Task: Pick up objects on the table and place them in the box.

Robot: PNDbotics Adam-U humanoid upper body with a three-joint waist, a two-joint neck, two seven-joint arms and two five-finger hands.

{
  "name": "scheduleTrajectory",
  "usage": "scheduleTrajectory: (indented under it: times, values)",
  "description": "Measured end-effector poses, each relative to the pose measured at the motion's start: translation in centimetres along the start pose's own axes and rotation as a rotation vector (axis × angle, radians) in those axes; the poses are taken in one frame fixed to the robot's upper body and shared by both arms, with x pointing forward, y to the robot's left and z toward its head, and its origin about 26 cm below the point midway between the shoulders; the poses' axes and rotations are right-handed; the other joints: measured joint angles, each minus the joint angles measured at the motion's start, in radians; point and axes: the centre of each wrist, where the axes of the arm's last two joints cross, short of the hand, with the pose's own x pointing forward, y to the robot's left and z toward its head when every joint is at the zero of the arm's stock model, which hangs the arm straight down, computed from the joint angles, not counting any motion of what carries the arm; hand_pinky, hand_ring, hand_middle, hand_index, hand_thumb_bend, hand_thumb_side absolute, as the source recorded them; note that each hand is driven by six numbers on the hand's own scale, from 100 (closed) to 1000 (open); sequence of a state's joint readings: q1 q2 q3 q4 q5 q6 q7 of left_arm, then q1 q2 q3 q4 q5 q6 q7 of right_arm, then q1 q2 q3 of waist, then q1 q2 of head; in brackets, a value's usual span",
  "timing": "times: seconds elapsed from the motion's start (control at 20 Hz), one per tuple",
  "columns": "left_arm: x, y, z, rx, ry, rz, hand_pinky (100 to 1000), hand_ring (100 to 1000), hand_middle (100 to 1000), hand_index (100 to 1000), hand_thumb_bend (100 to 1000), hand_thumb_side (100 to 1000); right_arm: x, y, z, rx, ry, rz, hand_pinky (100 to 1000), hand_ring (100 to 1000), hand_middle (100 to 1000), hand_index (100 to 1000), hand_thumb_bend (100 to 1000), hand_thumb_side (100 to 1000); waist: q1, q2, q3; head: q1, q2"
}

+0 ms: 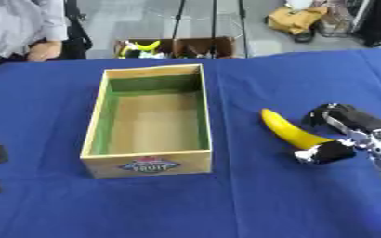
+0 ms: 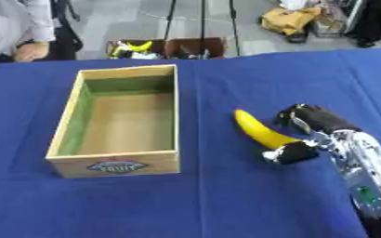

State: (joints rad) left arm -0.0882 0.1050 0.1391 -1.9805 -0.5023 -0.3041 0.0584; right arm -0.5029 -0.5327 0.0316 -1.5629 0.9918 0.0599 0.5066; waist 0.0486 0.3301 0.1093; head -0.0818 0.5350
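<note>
Our right hand [image 2: 312, 135] has its fingers [image 2: 290, 153] open around the near end of the banana [image 1: 285, 128], which lies on the blue desk [image 1: 251, 200] right of the empty box [image 1: 149, 162]. If held by one end, it might tip and slip out.

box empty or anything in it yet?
Empty. The wooden box shows only its bare floor and green inner walls; the banana lies outside on the blue table, at the right hand.

Yellow banana [image 1: 288, 129] lies right of the open, empty wooden box [image 1: 148, 162]; well apart.
</note>
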Motion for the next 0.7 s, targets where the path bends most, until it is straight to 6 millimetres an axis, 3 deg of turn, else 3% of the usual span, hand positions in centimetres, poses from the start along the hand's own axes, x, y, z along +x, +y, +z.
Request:
scheduleTrajectory:
  times: [0.35, 0.7]
  values:
    - [0.0, 0.0, 0.0, -0.003, -0.002, 0.0, 302, 637, 609, 747, 100, 978, -0.06, -0.02, -0.16, -0.037, 0.006, -0.001, 548, 720, 603, 740, 496, 633, 0.0, 0.002, 0.002, -0.002, -0.003]
    - [0.0, 0.0, 0.0, -0.004, -0.003, 0.0, 302, 638, 609, 747, 100, 976, 0.02, 0.23, -0.27, -0.041, 0.0, 0.003, 551, 724, 606, 737, 453, 581, 0.0, 0.002, 0.002, -0.003, -0.005]
